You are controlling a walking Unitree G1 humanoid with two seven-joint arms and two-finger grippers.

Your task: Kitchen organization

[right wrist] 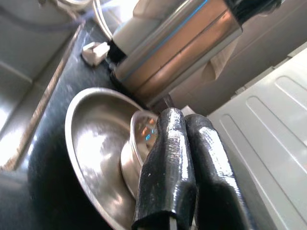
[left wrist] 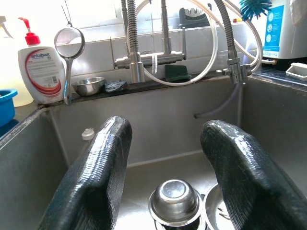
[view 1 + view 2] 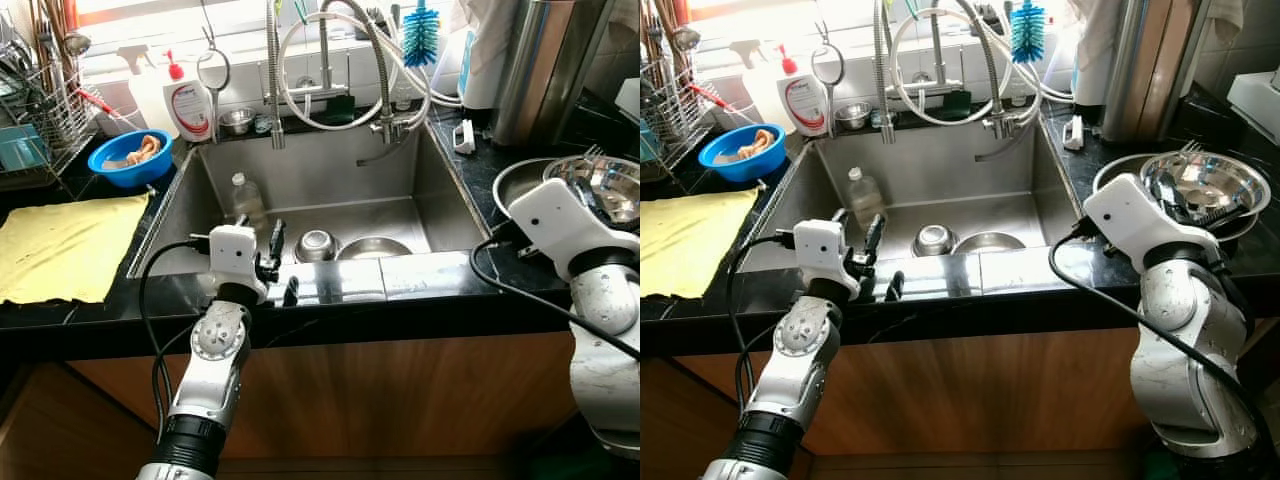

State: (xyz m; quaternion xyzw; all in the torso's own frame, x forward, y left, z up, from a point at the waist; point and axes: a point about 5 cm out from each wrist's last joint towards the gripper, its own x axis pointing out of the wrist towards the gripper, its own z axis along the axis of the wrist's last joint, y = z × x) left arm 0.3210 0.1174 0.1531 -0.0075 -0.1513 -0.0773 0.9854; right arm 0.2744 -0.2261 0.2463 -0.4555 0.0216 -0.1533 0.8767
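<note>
Stainless steel sink (image 3: 310,175), centre of frame, holds a small upturned steel bowl (image 3: 316,245), a plate (image 3: 372,247) and a clear bottle (image 3: 244,197): these appear not yet sorted. Left gripper (image 3: 279,265), fingers apart, hovers at the sink's near rim facing the bowl. Right gripper (image 1: 189,163), fingers together and empty, sits over stacked steel bowls (image 3: 1205,185) on the black surface (image 3: 480,165) at right, likely already placed.
</note>
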